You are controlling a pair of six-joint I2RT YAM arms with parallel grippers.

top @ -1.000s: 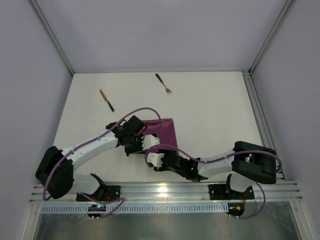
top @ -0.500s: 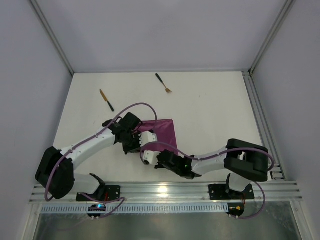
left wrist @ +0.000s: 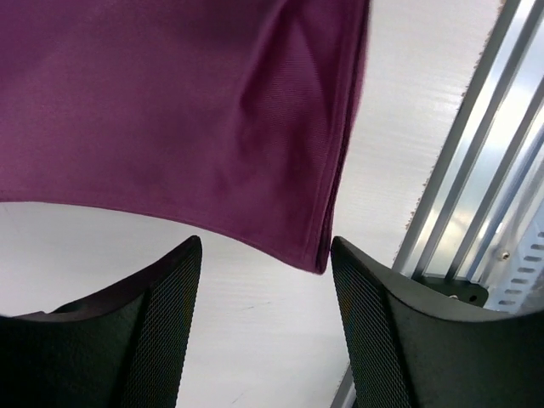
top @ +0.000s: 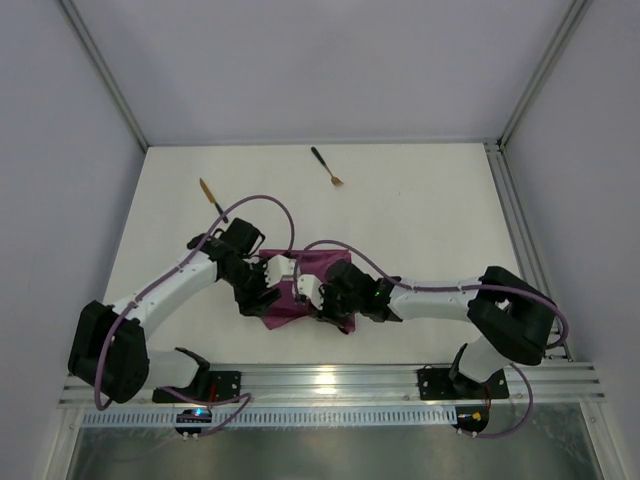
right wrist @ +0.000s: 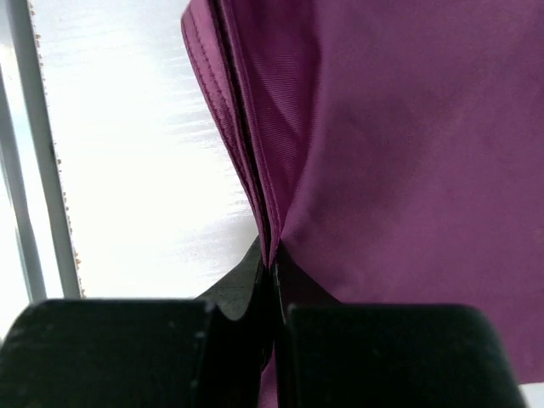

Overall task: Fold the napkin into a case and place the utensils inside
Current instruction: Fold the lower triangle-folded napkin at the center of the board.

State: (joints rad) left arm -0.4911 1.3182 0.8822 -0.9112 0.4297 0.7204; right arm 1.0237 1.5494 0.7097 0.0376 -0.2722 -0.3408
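Napkin: one soft magenta-purple cloth napkin [top: 283, 312] is lying bunched on the white table [top: 430, 210], toward the 6 o'clock edge, between the two pincers.

Left pincer: the left gripper [top: 262, 288] [left wrist: 265, 246] is standing spread and is gripping nothing.

Napkin to left pincer: in the top view the left gripper is sitting at the cloth's 9 o'clock side. In the left wrist view the napkin [left wrist: 170, 110] is spreading at 12 o'clock of the black mesh-textured fingers [left wrist: 161, 323]. One cloth corner is reaching into the gap, close by the 3 o'clock finger; whether it is touching that finger cannot be told.

Right pincer: the right gripper [top: 316, 296] [right wrist: 274, 274] is pressing together and pinching the napkin.

Napkin to right pincer: the layered hem of the napkin [right wrist: 408, 170] is running straight into the pinch, with the cloth fanning out toward 12 and 3 o'clock.

Knife: one gold-bladed, black-handled knife [top: 208, 192] is lying at 10 o'clock of the napkin, well apart.

Fork: one gold-headed, black-handled fork [top: 327, 167] is lying at 12 o'clock of the napkin, well apart.

Count: one napkin, one knife, one fork and two grippers are showing.
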